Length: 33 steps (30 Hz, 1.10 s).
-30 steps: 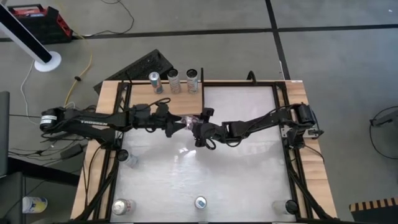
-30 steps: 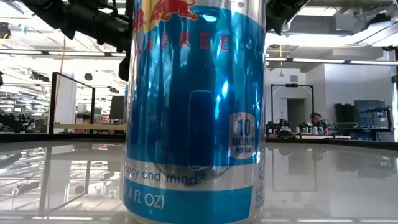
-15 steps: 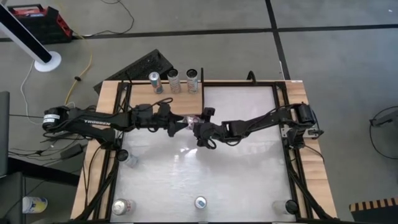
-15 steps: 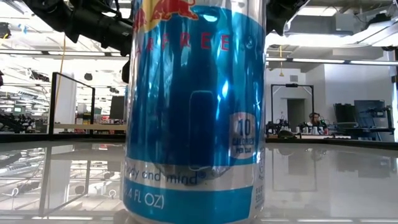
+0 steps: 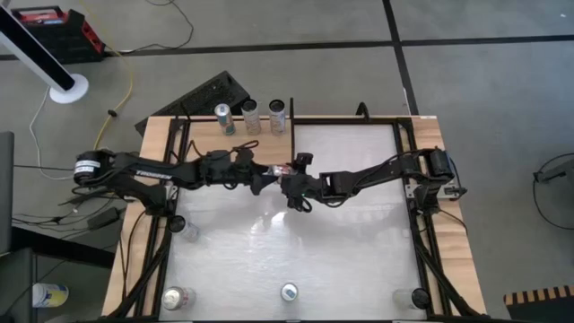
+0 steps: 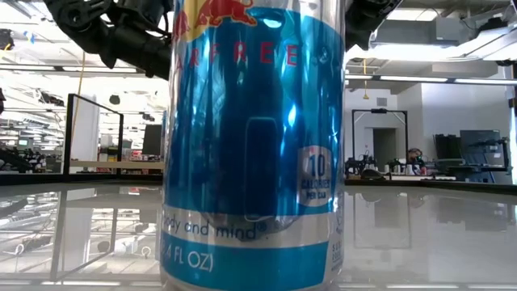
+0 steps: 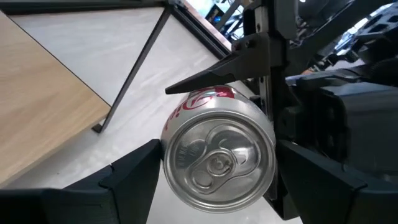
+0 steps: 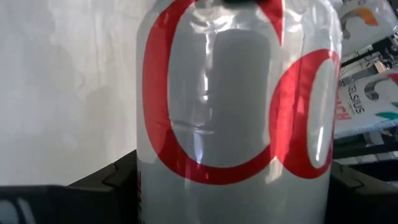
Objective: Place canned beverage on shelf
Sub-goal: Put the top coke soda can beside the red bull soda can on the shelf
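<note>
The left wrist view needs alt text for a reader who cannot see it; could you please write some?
A silver and red can, seen top-on with its pull tab, sits between the left gripper's two dark fingers. The right gripper clamps it from the far side, above the white tabletop beside the pale wooden shelf.

3 cans (image 5: pixel 250 117) stand on the shelf (image 5: pixel 235 146), behind both arms.

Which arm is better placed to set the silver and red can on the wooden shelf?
Left. Only the right hand seems to grip the can, but the shelf lies on the left arm's side, beside its hand; the right arm is stretched across the table.
</note>
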Motion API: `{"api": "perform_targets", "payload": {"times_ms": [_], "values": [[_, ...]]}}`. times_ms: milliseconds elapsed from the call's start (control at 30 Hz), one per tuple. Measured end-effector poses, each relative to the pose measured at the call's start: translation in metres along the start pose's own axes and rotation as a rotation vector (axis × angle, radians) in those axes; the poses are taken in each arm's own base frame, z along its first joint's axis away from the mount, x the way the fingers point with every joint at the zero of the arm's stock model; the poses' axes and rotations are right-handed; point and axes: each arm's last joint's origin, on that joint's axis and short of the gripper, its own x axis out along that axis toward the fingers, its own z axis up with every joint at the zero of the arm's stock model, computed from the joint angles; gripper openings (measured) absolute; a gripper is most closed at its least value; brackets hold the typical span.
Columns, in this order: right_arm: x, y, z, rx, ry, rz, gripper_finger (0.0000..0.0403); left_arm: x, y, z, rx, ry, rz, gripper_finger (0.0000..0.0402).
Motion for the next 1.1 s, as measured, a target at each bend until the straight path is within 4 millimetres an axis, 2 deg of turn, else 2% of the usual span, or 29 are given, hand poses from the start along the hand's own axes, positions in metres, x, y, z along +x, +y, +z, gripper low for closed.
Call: {"api": "perform_targets", "payload": {"times_ms": [367,833,1100], "values": [[0.0,0.002,-0.006,-0.053,0.051,0.001,0.0318,0.019,0.002,-0.001,-0.006,0.091,0.016,0.0293],[-0.004,0.008,-0.004,-0.135,0.042,0.014,0.0319,0.019,0.007,0.001,-0.022,0.13,0.0,0.0293],[-0.003,0.006,-0.004,-0.093,0.045,0.009,0.0319,0.019,0.007,0.001,-0.02,0.13,-0.001,0.0293]]}}
